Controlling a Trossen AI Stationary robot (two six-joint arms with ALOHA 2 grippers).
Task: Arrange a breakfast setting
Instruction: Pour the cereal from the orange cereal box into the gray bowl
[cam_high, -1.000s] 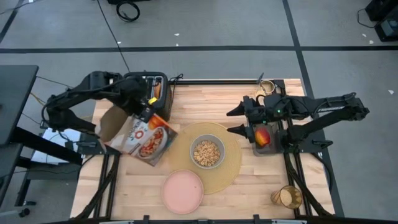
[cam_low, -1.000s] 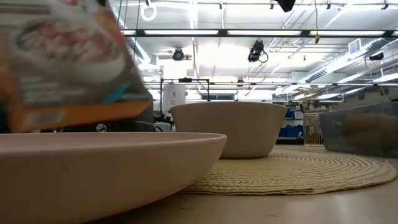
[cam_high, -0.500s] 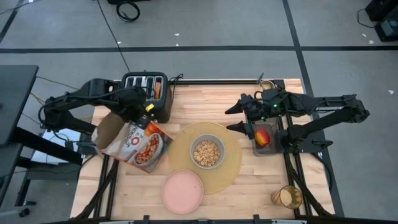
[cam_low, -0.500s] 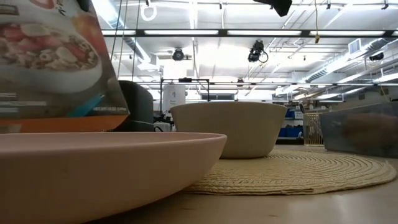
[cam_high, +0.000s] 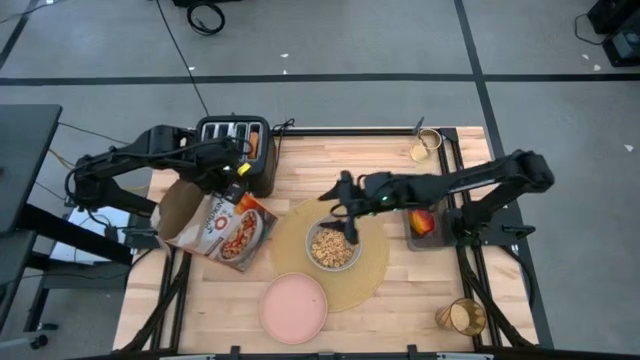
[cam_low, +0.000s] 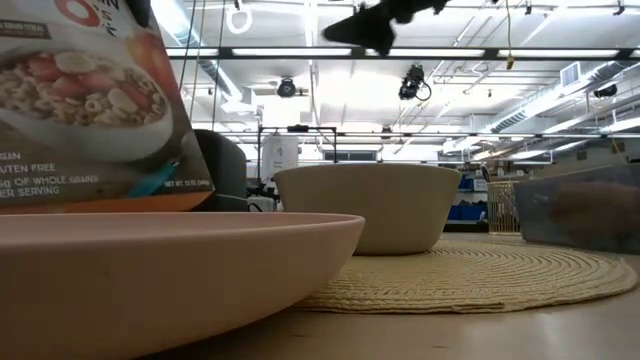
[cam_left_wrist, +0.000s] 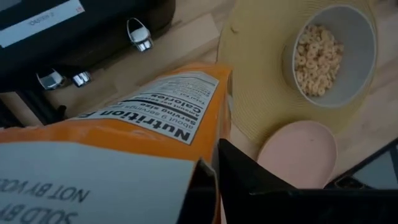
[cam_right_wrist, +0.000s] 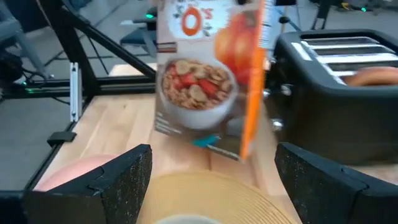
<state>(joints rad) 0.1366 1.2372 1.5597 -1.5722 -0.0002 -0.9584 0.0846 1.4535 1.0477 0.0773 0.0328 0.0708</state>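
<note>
Cereal already filled the grey-green bowl (cam_high: 333, 246), which sat at the middle of the round tan placemat (cam_high: 370, 275) on the desk (cam_high: 320, 165). The pink plate (cam_high: 293, 307) lay empty, just off the placemat's near edge. The amber tumbler (cam_high: 461, 317) stood well apart at the desk's near right corner, and the red apple (cam_high: 423, 220) rested in a small tray by the right edge. A toast round (cam_high: 254, 146) showed in one slot of the black toaster (cam_high: 236, 152).

The left pincer (cam_high: 232, 178) was clamped on the top of the cereal box (cam_high: 222, 226), holding it upright beside the toaster. The right pincer (cam_high: 343, 205) hung over the bowl's far rim, fingers spread wide and empty.

By appearances the bowl stage was done; plate, tumbler, apple and toast remained to be brought in, and no spoon could be made out.
</note>
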